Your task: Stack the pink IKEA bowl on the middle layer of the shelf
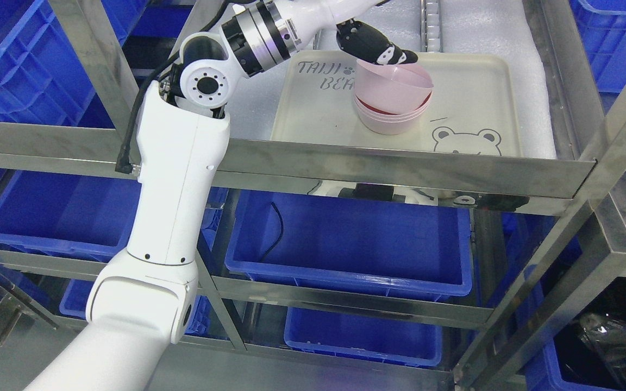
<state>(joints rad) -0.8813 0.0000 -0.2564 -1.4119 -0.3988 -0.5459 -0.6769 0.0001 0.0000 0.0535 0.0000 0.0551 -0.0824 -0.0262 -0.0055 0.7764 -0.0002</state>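
The left robot hand (375, 46) was at the tilted pink bowl (394, 81); it sat partly in the stack (392, 119) on the tray (476, 98). Release was already done, I think.

Count on view: one robot arm (174, 179); one cream tray (470, 87); one stack of pink bowls (392, 98), at least three rims visible, exact number unclear; at least six blue bins (345, 244) around the steel shelving (400, 168).
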